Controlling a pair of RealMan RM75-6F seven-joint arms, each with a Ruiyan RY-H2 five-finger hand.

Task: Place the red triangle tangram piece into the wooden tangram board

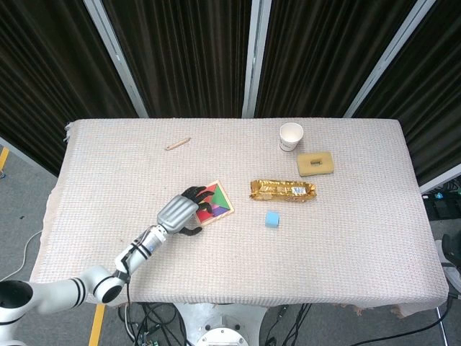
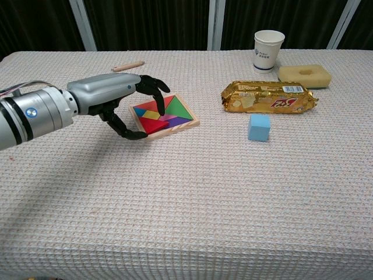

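Fingers (image 2: 152, 87) of the left hand (image 2: 113, 96) are curled but spread, holding nothing, arched over the near-left corner of the wooden tangram board (image 2: 165, 116). Inside the board, the red triangle piece (image 2: 158, 123) lies tilted at its near edge, among other coloured pieces. Further right on the bench (image 2: 192, 192) sit a blue cube (image 2: 259, 127), a gold snack packet (image 2: 269, 96), a paper cup (image 2: 268, 49) and a yellow sponge (image 2: 305, 74).

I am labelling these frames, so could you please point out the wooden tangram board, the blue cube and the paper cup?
wooden tangram board (image 2: 193, 123), chest view, right frame edge.
blue cube (image 2: 259, 128), chest view, front face.
paper cup (image 2: 268, 52), chest view, side wall.
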